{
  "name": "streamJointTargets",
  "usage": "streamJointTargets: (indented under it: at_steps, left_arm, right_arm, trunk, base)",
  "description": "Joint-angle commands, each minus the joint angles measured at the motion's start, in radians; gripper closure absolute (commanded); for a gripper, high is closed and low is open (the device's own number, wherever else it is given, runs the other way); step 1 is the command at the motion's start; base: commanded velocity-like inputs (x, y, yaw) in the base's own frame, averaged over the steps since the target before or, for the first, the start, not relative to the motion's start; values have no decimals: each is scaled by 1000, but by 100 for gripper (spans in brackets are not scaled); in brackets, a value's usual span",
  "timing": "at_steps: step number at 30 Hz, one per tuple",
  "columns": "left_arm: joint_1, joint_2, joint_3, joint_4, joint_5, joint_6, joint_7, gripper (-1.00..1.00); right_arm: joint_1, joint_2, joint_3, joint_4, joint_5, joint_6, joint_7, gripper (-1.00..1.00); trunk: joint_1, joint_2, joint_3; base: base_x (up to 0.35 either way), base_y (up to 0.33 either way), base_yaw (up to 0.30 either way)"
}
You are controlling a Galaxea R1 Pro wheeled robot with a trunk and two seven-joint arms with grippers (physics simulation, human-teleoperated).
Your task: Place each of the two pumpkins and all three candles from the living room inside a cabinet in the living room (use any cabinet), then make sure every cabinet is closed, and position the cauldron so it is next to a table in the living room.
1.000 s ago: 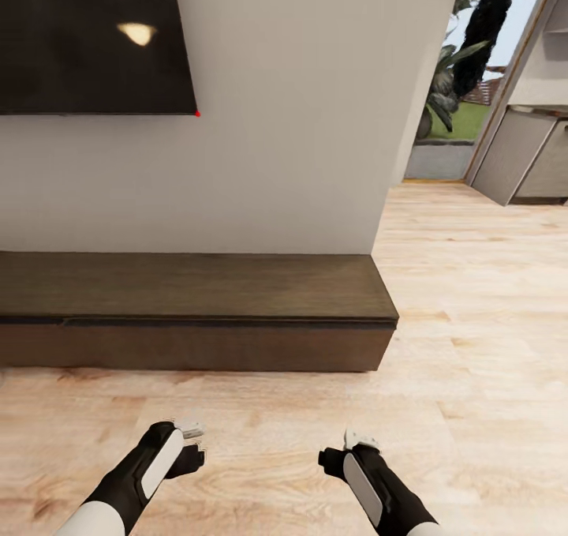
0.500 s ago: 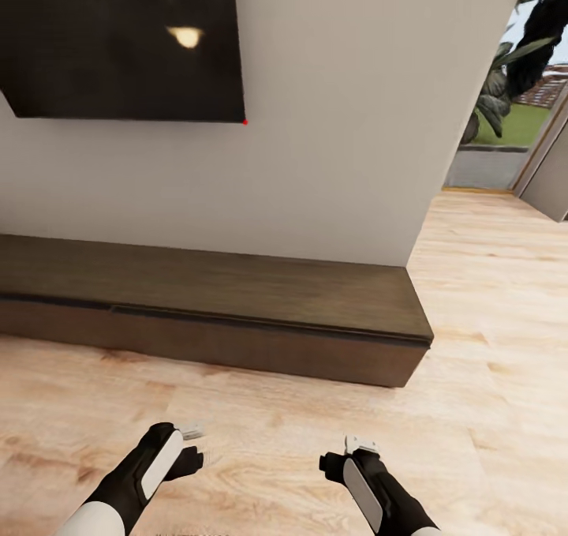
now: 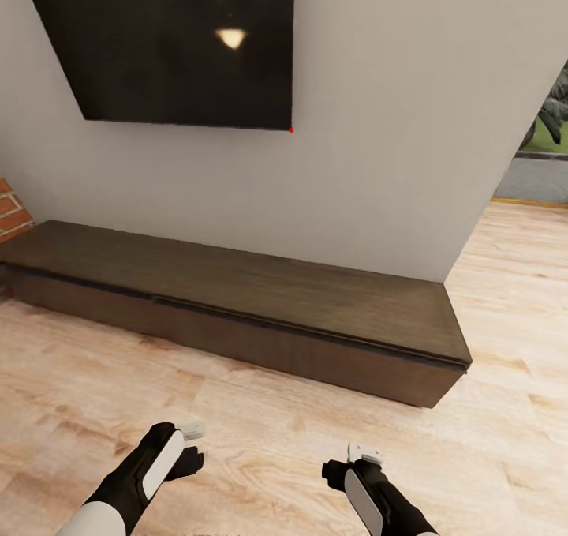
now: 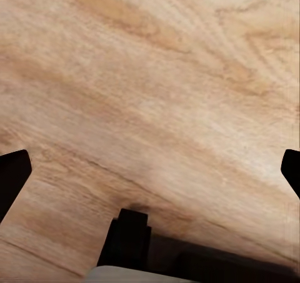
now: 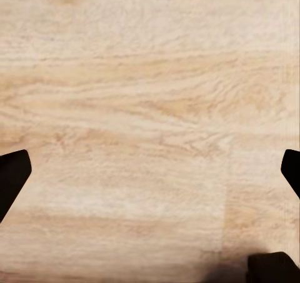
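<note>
Zero pumpkins or candles visible right now, both the left gripper [image 3: 192,444] and right gripper [image 3: 353,460] hang spread wide and empty over the wood floor [image 3: 260,441], and the cabinet [image 3: 260,315] sits shut ahead, so basically everything looks undone.

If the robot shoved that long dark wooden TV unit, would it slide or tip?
The cabinet probably wouldn't tip: it is long, low and sits flat on the wood floor. It looks heavy for a gripper, so it would likely stay put. Its handle-less fronts look smooth, so fingers might slip on them.
</note>
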Motion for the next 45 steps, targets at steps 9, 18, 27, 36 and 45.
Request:
streamJointTargets:
  at_steps: [9,18,27,36,45]
  left_arm:
    - [0,-2,-6,0,-1,0,0,-100]
    - [0,-2,-4,1,0,-2,0,-100]
    - [0,-2,-3,2,-1,-2,0,-100]
    - [0,-3,-3,2,-2,-2,0,-100]
    - [0,-2,-2,2,-2,-2,0,-100]
  right_arm:
    - [0,-1,0,4,0,-4,-1,-100]
    - [0,-17,0,5,0,-6,-1,-100]
    - [0,-22,0,5,1,-6,-1,-100]
    - [0,-22,2,6,2,-5,-1,-100]
    - [0,-22,2,6,2,-6,-1,-100]
  trunk:
    - [-35,63,24]
    - [-69,126,47]
    - [-104,189,71]
    - [-138,252,94]
    - [-173,315,118]
  base:
    - [0,0,272]
    - [0,0,272]
    - [0,0,272]
    - [0,0,272]
    - [0,0,272]
